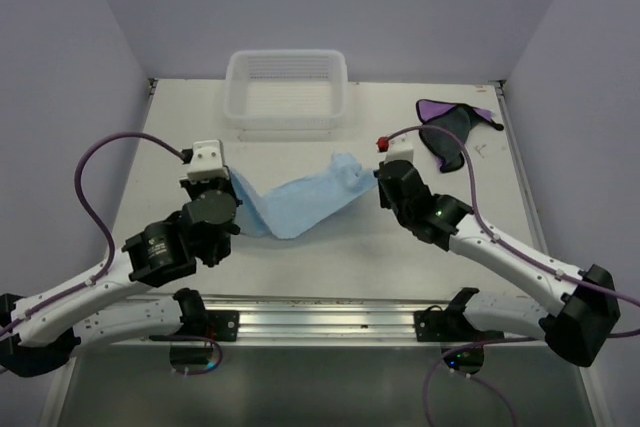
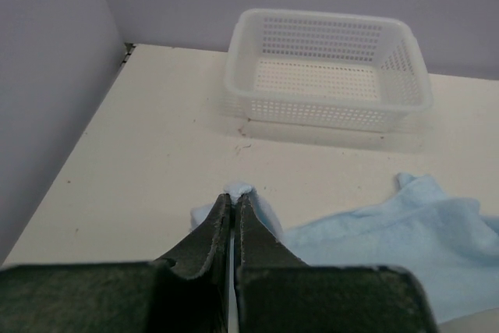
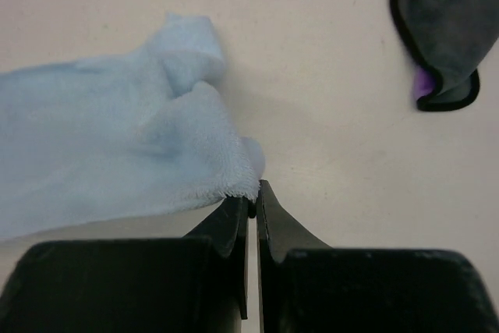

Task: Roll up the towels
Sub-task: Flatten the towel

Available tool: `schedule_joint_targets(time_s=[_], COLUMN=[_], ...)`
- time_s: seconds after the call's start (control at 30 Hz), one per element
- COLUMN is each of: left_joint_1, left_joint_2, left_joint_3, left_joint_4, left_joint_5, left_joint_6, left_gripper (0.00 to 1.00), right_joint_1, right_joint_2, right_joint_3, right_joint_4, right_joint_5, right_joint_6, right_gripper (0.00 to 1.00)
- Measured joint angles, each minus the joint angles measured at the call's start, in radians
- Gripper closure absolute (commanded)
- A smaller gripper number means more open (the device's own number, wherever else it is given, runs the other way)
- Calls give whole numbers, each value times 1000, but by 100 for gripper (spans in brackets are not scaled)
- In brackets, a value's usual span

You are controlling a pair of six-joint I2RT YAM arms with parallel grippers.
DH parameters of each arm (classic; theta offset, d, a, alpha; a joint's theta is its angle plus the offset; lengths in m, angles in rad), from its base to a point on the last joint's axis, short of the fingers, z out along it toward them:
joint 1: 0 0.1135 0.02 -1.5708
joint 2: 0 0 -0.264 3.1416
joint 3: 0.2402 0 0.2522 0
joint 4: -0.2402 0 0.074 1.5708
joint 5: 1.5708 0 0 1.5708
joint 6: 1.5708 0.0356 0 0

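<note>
Left gripper (image 2: 232,197), right gripper (image 3: 254,193) pinch blue towel (image 1: 300,202) ends; axis left-right.

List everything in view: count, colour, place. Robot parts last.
white basket: 1, white perforated plastic, far middle of the table, nothing seen inside.
light blue towel: 1, light blue, mid-table, stretched between the two grippers, unrolled.
purple towel: 1, purple with the dark grey side up, far right of the table, crumpled, touching nothing else.
table: 1, off-white, under everything.
left gripper: 1, black, shut on the left corner of the light blue towel.
right gripper: 1, black, shut, apparently pinching the right edge of the light blue towel.
cables: 2, purple, one looping along each arm.
</note>
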Motion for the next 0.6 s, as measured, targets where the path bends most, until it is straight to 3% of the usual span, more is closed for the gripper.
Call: schedule_joint_targets(time_s=[0.23, 0.47, 0.6], left_joint_1=[274, 623, 765], left_joint_2=[151, 342, 343], left_joint_3=[172, 369, 407], left_joint_4=[108, 98, 88], left_joint_5=[327, 671, 776], left_joint_6=[103, 91, 74], left_gripper=[100, 100, 100], right_joint_1=[-1, -35, -98], right_joint_2=[-50, -33, -10], right_joint_3=[241, 449, 600], right_joint_4=[-159, -313, -389], right_joint_5=[110, 216, 244], right_joint_6=[-14, -50, -64], right_gripper=[100, 100, 100])
